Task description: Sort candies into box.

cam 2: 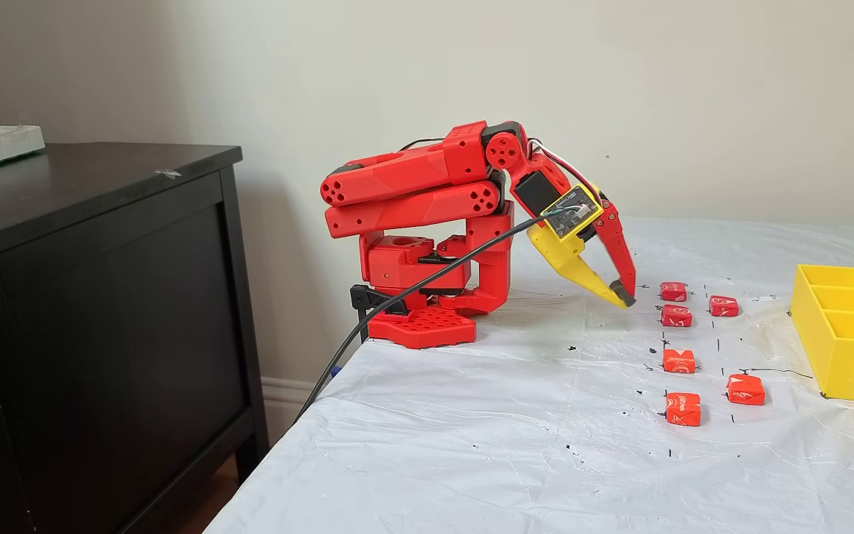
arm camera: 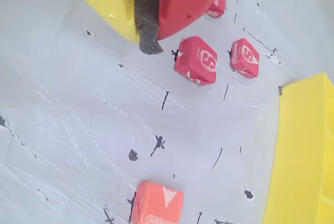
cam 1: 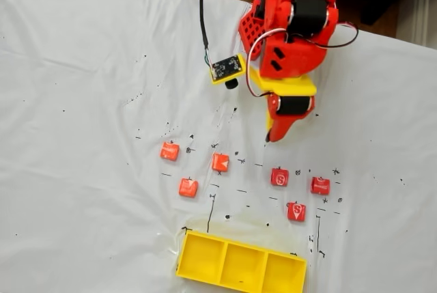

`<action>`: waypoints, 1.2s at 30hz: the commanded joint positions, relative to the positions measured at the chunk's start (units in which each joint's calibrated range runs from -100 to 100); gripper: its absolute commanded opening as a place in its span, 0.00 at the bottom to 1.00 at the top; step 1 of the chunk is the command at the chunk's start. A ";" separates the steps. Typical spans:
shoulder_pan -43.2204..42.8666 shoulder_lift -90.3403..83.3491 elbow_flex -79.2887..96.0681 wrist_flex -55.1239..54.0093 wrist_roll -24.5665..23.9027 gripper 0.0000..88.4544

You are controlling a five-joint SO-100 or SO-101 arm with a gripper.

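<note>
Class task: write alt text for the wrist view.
Closed gripper hovers over white plastic sheeting above two red wrapped square candies; an orange wrapped candy lies below, yellow plastic tray at right.

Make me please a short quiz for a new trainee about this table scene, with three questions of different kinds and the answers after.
1. True or false: one candy already lies inside the yellow box.
2. How many candies are on the white sheet in the fixed view from above? A) four B) six C) eight
3. Fill in: the gripper is ____ and holds nothing.

Key:
1. False. All three compartments are empty.
2. B. Three orange-red candies lie to the left and three deeper red candies to the right in that view.
3. Shut. In the wrist view the yellow and red fingers meet at the grey pad, above the sheet.
</note>
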 commanded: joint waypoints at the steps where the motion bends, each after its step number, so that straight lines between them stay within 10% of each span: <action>1: -2.47 -0.34 -11.48 3.75 -1.07 0.00; 36: -17.14 61.92 -66.83 16.44 -12.41 0.00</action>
